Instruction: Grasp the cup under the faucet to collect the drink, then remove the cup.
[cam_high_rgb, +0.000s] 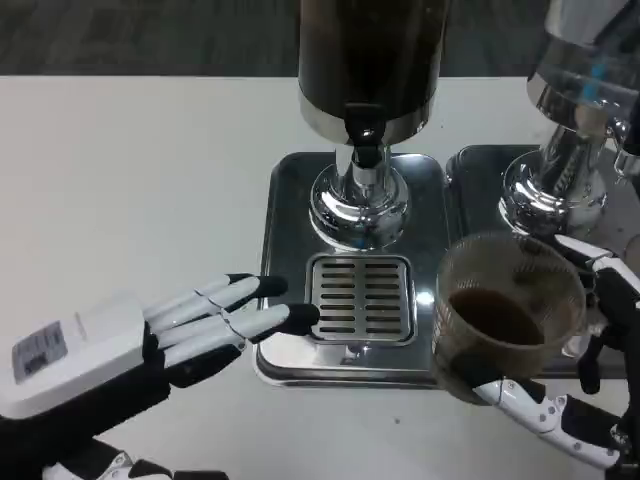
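Note:
A clear plastic cup (508, 312) with dark drink in its bottom is gripped by my right hand (590, 370) at the lower right, to the right of the drip grate (360, 298). The black faucet (364, 135) juts from the dark drink dispenser (370, 60) above the grate, and nothing stands under it. My left hand (180, 325) lies open at the lower left, its fingertips at the left edge of the steel drip tray (290, 200), holding nothing.
A second dispenser (575, 120) on its own steel base stands at the right, close behind the cup and my right hand. White tabletop (130, 190) stretches to the left of the tray.

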